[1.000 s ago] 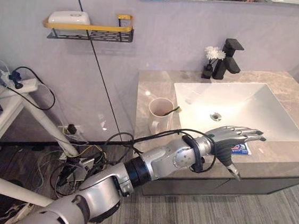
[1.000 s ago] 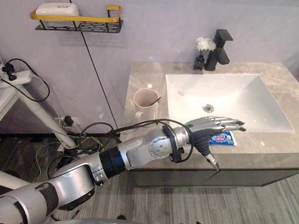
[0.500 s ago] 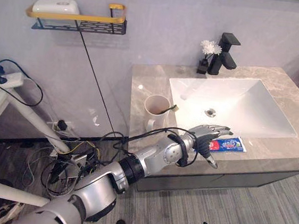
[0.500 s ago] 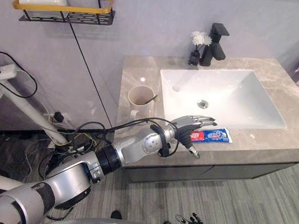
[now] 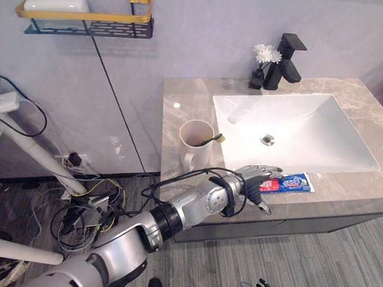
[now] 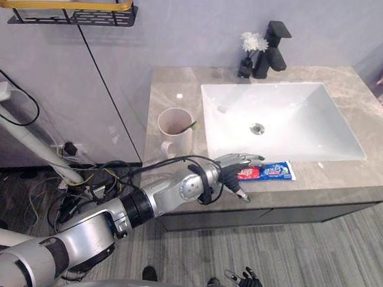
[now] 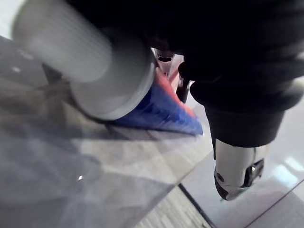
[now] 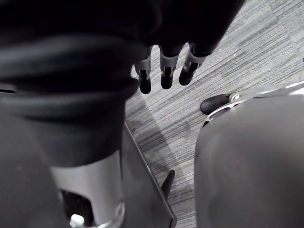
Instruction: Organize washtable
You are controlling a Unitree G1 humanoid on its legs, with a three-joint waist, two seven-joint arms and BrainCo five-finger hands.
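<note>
With open left hand [image 5: 253, 180] draped over toothpaste tube's [image 5: 293, 184] left end at washtable's [image 5: 181, 108] near edge, bring thumb in, pinch firmly, lift toward cup [image 5: 195, 144].

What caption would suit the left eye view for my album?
Robot's left hand touches a red-and-blue toothpaste tube on the grey marble washtable.

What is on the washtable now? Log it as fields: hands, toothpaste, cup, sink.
left hand: open, fingers over the toothpaste's left end, thumb apart
right hand: open, hanging low above the floor
toothpaste: flat on the counter's front strip, before the sink
cup: upright on the counter, left of the sink, toothbrush inside
sink: white basin, black faucet behind it
</note>
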